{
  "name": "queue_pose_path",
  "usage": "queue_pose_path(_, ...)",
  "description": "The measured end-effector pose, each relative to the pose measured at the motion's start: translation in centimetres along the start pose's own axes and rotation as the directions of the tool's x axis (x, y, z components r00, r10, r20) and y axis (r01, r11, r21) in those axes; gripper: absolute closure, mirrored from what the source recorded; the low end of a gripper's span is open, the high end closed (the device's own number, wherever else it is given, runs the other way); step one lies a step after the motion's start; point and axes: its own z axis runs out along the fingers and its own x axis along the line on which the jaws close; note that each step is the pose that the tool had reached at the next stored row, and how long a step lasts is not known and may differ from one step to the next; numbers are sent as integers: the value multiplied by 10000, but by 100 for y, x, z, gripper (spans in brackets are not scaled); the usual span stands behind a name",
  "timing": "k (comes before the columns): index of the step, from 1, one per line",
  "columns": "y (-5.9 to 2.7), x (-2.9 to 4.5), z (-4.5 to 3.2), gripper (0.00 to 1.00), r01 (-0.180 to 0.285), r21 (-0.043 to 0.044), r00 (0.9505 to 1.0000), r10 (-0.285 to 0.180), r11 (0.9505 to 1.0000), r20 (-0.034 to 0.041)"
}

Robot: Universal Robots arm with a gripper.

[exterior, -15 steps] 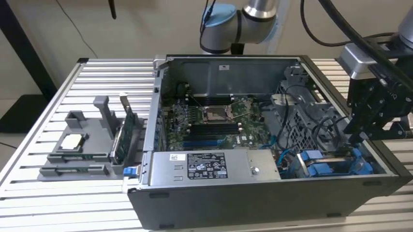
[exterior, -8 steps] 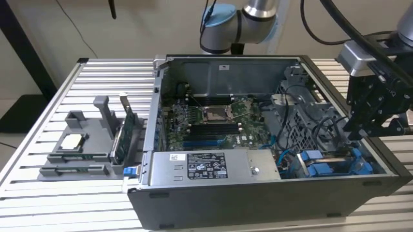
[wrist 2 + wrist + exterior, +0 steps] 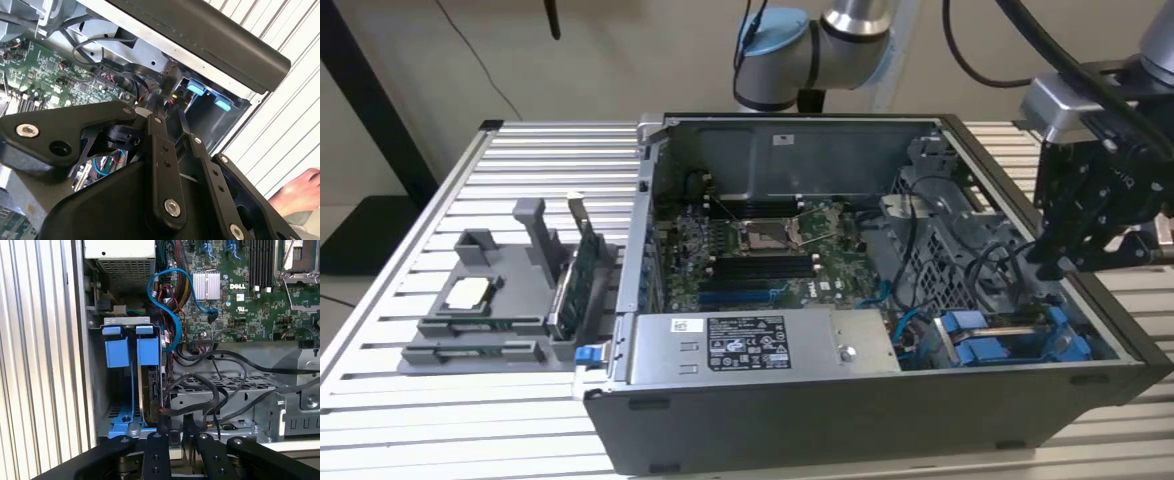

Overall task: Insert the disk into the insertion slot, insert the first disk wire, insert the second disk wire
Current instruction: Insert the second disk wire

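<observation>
The claw (image 3: 1058,262) hangs at the exterior view's right, over the lower right corner of the open case (image 3: 854,425), just above the drive bay (image 3: 1041,335). In both wrist views the claw (image 3: 175,432) (image 3: 162,102) points into that bay. It is slightly apart and not clamped on anything. A black wire (image 3: 165,411) with a small red mark passes close in front of it, just beside the disk

The disk (image 3: 150,387) stands on edge in the slot, clipped in its blue carrier (image 3: 148,347). A second blue carrier sits just beside it, nearer the case wall. In the exterior view the blue carriers (image 3: 987,345) show in the lower right of the case

A blue cable (image 3: 167,292) loops from near the bay toward the green board (image 3: 250,300), and black wires lie across a grey metal cage (image 3: 230,390) next to the bay. The silver supply box (image 3: 747,345) lies along the near wall of the case, at the lower centre of the exterior view

The case stands on a slatted counter (image 3: 440,430). At the exterior view's left a grey holder (image 3: 480,310) carries small parts, with a green card (image 3: 583,270) on edge between it and the case. The arm (image 3: 834,30) enters at the top right. In the second wrist view a person's hand (image 3: 300,192) shows over the counter, apart from the case
</observation>
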Motion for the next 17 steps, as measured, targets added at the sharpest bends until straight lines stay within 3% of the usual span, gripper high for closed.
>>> queue_pose_path(3, -19, -14, -28, 73, -9, -159, 10000, 9, 9999, -20)
queue_pose_path(4, -69, -18, -28, 73, -13, -218, 10000, 13, 9998, -23)
queue_pose_path(9, -167, -25, -27, 73, -17, -279, 10000, 16, 9996, -27)
queue_pose_path(14, -197, -29, -68, 73, -31, -493, 10000, 29, 9988, -36)
queue_pose_path(17, -240, -32, -68, 73, -34, -536, 10000, 32, 9986, -39)
